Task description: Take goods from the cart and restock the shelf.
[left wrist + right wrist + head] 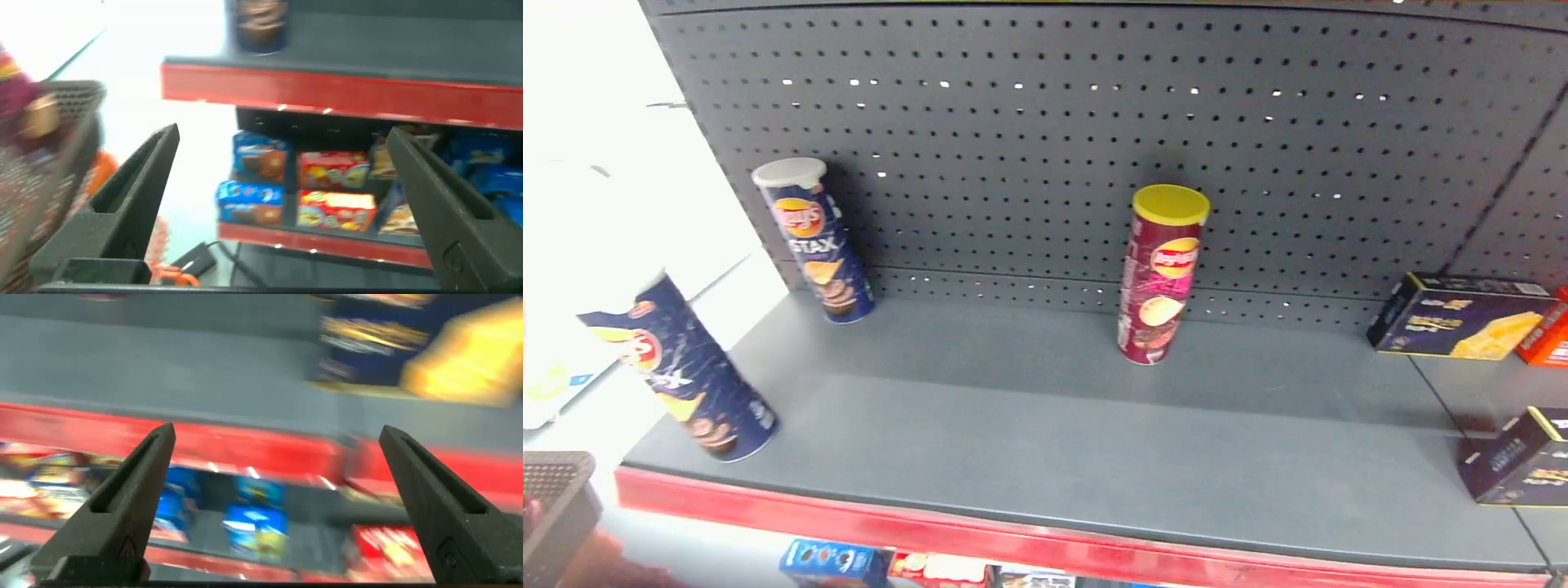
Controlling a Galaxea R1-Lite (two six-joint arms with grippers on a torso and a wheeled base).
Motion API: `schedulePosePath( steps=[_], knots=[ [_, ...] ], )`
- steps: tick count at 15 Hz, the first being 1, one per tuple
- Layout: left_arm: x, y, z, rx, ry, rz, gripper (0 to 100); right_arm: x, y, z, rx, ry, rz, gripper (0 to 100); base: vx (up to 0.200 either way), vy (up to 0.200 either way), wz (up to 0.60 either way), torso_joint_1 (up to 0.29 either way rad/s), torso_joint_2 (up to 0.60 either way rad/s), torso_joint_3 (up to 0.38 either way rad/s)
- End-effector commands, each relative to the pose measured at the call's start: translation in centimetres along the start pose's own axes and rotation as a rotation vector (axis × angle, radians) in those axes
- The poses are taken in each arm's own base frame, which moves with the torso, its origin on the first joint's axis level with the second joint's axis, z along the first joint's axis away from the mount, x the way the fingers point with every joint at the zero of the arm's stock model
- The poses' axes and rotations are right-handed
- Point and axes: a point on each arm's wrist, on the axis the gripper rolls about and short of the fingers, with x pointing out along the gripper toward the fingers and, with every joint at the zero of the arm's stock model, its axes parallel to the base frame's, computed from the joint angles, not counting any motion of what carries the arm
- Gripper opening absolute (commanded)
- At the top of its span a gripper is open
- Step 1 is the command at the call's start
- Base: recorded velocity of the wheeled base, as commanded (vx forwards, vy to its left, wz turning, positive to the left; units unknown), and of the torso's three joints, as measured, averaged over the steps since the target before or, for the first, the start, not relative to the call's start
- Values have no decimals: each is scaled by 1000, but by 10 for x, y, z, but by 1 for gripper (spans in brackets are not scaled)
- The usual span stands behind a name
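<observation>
— What takes up most of the head view?
— The grey shelf (1045, 441) with its red front lip, backed by a dark pegboard (1094, 122). At the right edge of the frame lie a dark box with a yellow picture (1462, 314), an orange box (1547, 339) touching it, and another dark box (1515, 461) lower down.
— And lower left?
— A corner of a mesh basket (551, 498). Under the lip, along the bottom edge, sit blue and red snack packs (833, 562).
— The goods themselves?
— Three chip cans, well apart. A navy can (686, 376) stands at the shelf's front left corner, just behind the lip. A second navy can (813, 241) with a pale lid is at upper left against the pegboard. A maroon can (1161, 273) with a yellow lid stands mid-frame near the back. Nothing stands between them.
— The claws?
— The left gripper (282, 135) is spread wide and empty, facing the lower packs, the mesh basket beside it. The right gripper (276, 431) is spread and empty too, before the red lip
</observation>
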Motion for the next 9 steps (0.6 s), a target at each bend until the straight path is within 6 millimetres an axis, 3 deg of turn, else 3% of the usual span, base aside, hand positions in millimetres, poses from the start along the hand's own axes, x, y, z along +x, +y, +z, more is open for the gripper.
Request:
schedulePosePath(
  steps=[1,6,9],
  knots=[
    [0,0,0,0,-1,0,100,0,0,0,-1,3,0,100,0,0,600,-2,7,12],
    [0,0,0,0,-3,2,100,0,0,0,-2,1,2,100,0,0,600,2,1,3],
    [0,0,0,8,-1,-11,100,0,0,0,1,1,2,100,0,0,0,0,0,0]
  ],
)
